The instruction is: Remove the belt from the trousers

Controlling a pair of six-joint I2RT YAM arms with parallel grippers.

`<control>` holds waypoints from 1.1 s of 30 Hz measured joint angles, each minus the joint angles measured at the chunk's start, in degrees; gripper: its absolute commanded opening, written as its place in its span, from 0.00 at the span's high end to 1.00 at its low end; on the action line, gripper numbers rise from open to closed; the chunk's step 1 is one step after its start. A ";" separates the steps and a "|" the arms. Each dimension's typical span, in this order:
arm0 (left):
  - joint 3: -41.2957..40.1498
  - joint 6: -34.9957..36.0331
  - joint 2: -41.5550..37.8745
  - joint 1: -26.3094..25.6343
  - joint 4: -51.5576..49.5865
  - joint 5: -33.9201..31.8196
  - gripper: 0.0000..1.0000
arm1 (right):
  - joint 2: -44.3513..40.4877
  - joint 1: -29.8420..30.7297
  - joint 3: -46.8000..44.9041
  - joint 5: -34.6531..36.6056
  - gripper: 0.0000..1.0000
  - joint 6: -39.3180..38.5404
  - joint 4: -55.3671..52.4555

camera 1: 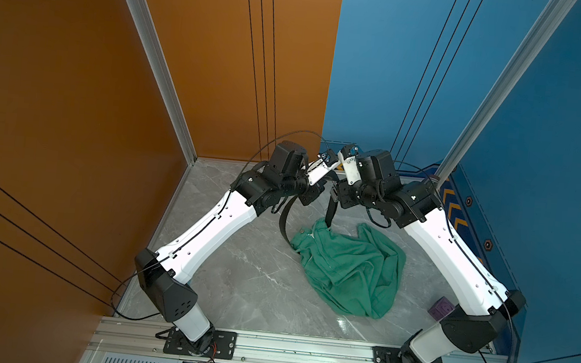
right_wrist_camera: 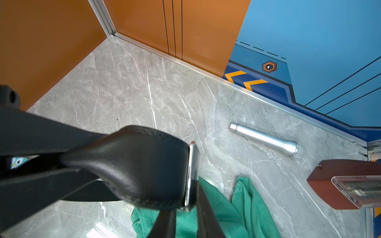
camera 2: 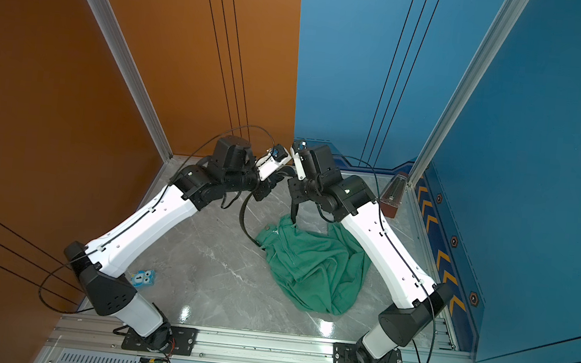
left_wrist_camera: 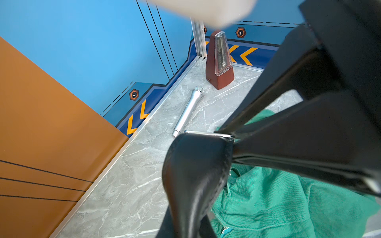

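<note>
The green trousers (camera 1: 349,268) lie crumpled right of the table's (camera 1: 236,275) middle. Toward the far edge, the black belt (camera 1: 283,221) rises off them in two strands. The left gripper (camera 1: 308,198) has its jaws clamped on one, the right gripper (camera 1: 334,196) on the other.

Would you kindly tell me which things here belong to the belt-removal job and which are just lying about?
Job:
black leather belt with silver buckle
crumpled green cloth trousers

Lying about:
silver metal microphone
brown wooden metronome
small purple cube
blue owl-faced toy
</note>
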 measured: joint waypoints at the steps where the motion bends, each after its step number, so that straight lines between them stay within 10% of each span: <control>1: 0.00 0.00 0.00 0.00 0.00 0.00 1.00 | 0.02 0.00 -0.02 0.02 0.81 0.00 0.00; 33: 0.48 -0.92 1.46 1.75 -3.04 0.70 1.00 | -0.26 -3.85 -11.76 -5.79 0.93 1.90 12.09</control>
